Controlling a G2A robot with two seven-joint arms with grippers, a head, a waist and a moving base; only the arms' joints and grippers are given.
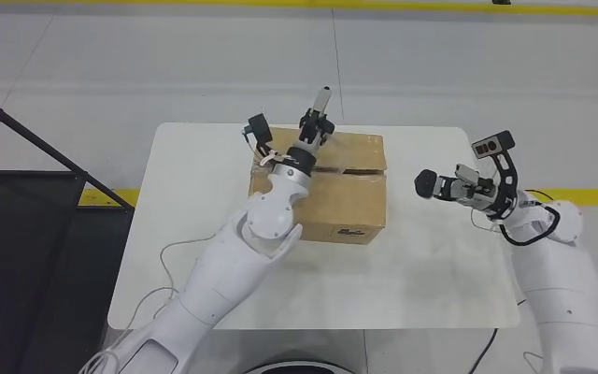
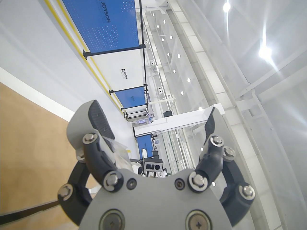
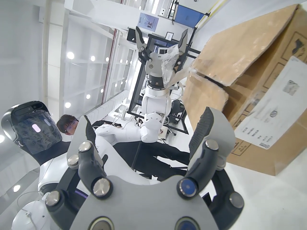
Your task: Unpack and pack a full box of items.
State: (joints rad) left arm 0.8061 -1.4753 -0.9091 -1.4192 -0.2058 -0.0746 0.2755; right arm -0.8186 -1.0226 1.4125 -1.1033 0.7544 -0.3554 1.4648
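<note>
Jaws spread on both sides, nothing clamped. Left gripper sits above the box's far top edge, pointing up and away from it. A scrap of clear tape clings to one finger and trails down to the box's top seam (stuck on, not pinched). Right gripper hangs beside the box's right end, apart from it and facing it.

Box rests mid-table. It's plain brown corrugated card, flaps down, dark gap along a ragged centre seam, white label on the end face.

My read: the walls are stiff, but it's full, so likely heavy and not a one-gripper lift. Flaps are the bendy part; take them at the free seam edge. Tape is thin and sticky, so it'll cling to the pads.
</note>
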